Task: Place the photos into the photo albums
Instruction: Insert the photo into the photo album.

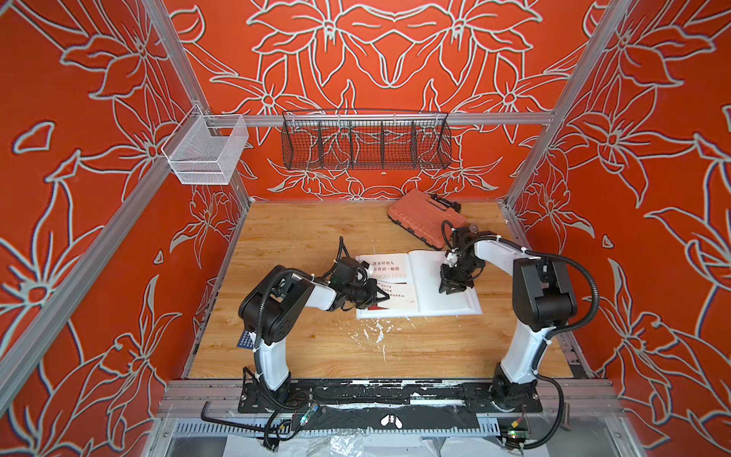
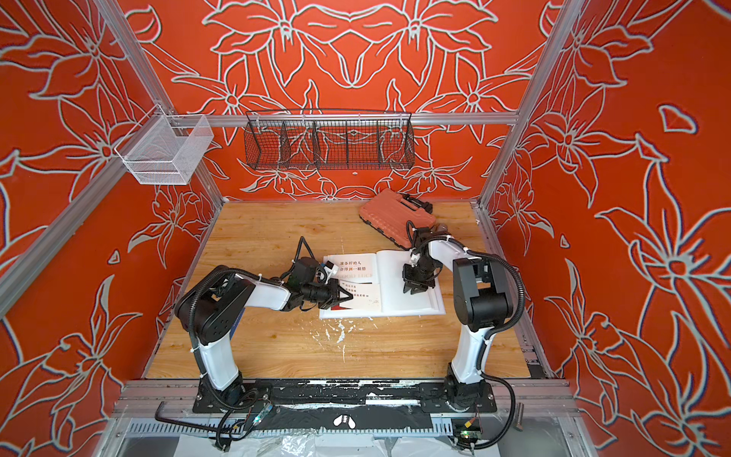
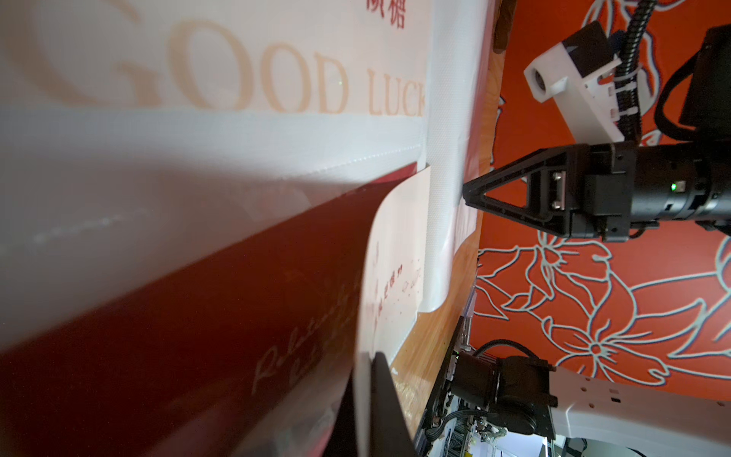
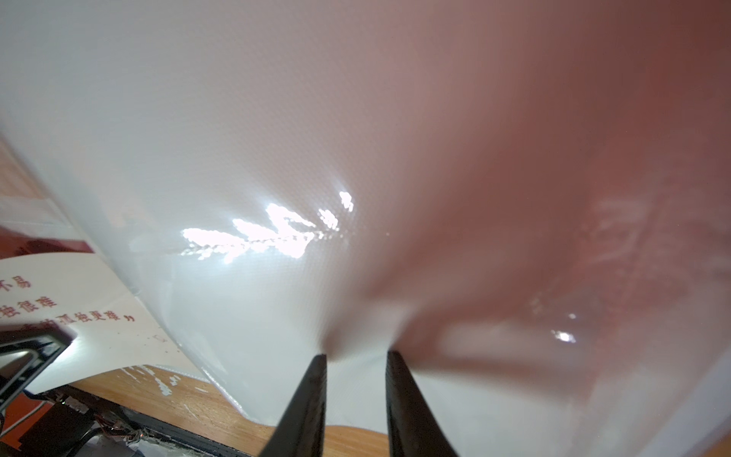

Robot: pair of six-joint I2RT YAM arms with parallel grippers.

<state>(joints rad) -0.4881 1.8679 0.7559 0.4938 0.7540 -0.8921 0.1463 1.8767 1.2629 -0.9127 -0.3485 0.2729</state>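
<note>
The white photo album (image 1: 447,302) (image 2: 411,304) lies open mid-table. A white photo with Chinese text and "GOOD LUCK" (image 1: 385,267) (image 3: 245,79) sits in its left page's upper pocket. Lower on that page a dark red photo with cursive (image 3: 197,316) (image 1: 374,308) lies under a white photo with red Chinese text (image 1: 401,296) (image 3: 395,257) (image 4: 79,300). My left gripper (image 1: 385,296) (image 2: 350,296) (image 3: 370,356) is shut on that white photo's near edge, which curls up. My right gripper (image 1: 451,291) (image 2: 413,291) (image 4: 356,356) has jaws slightly apart, tips pressed on the glossy right page.
An orange ribbed plastic case (image 1: 425,217) lies at the back right, just behind the right arm. A black wire basket (image 1: 366,144) hangs on the rear rail and a white mesh basket (image 1: 205,152) on the left rail. White flecks (image 1: 375,332) mark the wood in front of the album.
</note>
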